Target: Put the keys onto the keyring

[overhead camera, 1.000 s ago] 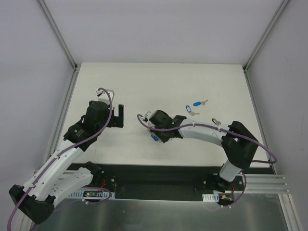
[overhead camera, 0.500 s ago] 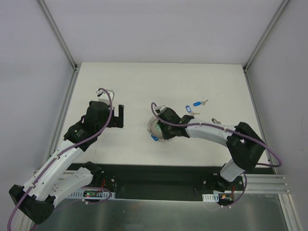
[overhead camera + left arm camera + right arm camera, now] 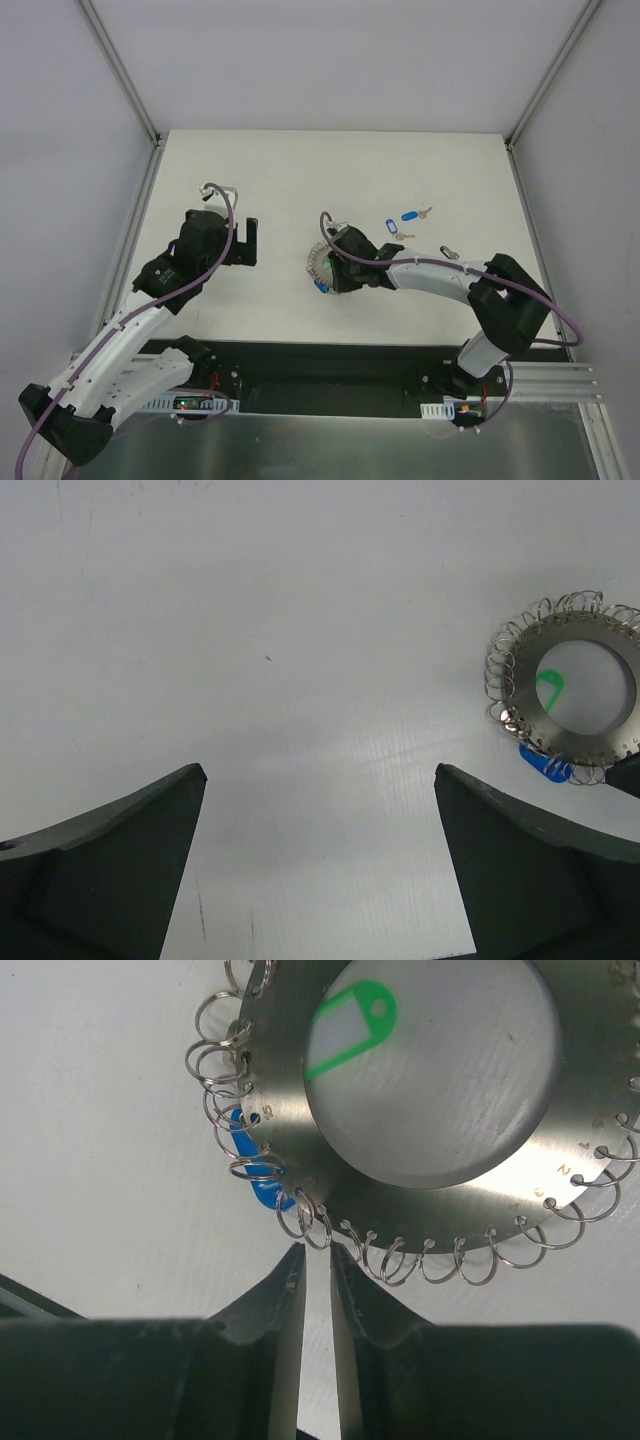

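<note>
The keyring [image 3: 318, 262], a grey metal loop edged with small wire rings, lies flat at the table's middle. It also shows in the left wrist view [image 3: 515, 650] and the right wrist view [image 3: 450, 1215]. A blue tag [image 3: 255, 1175] sticks out from under its rim and a green tag [image 3: 350, 1030] shows through its hole. My right gripper [image 3: 318, 1247] sits just off the loop's edge, its jaws nearly shut with a thin gap and nothing between them. Two blue-tagged keys [image 3: 409, 214] [image 3: 391, 228] and a black-headed key [image 3: 447, 252] lie to the right. My left gripper [image 3: 320, 770] is open and empty, left of the loop.
The white table [image 3: 300, 180] is fenced by grey walls and metal posts at the back corners. A dark rail [image 3: 330, 360] with the arm bases runs along the near edge. Purple cables loop over both arms.
My right gripper has turned in place at the keyring, which now shows partly uncovered on the table. The left arm has not moved.
</note>
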You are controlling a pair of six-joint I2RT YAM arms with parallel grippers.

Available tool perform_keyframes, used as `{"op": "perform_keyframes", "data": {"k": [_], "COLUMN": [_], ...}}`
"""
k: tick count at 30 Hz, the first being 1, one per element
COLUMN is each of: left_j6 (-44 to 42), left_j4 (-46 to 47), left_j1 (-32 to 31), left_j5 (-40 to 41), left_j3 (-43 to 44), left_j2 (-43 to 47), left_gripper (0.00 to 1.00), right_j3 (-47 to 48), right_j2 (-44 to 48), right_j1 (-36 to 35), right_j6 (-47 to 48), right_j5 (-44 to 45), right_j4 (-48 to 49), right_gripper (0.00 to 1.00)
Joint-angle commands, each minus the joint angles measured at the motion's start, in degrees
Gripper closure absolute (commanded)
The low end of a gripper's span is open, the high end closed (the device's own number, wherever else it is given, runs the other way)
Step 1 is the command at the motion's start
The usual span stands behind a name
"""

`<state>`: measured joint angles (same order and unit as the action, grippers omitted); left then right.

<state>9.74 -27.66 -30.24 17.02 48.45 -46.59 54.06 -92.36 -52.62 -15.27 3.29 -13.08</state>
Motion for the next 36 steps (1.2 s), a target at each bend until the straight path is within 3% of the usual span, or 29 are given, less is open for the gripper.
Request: {"op": "perform_keyframes", "data": {"k": [1, 36], "left_j6": [-0.77, -0.86], "left_j4": [1.38, 1.47], "left_j1": [0.71, 0.71], "left_j5": [0.30, -0.40], "left_j3": [-0.19, -0.19], "left_j2": [0.62, 0.53], "left_gripper": [0.01, 0.01], "right_j3": [-0.45, -2.56], "right_j2": [0.07, -3.35], "right_j1": [0.32, 0.33], "right_j6": [-3.10, -6.09], "right_j5": [-1.18, 2.42], "right_j4": [1.92, 6.31], "right_gripper": [0.81, 0.82]}}
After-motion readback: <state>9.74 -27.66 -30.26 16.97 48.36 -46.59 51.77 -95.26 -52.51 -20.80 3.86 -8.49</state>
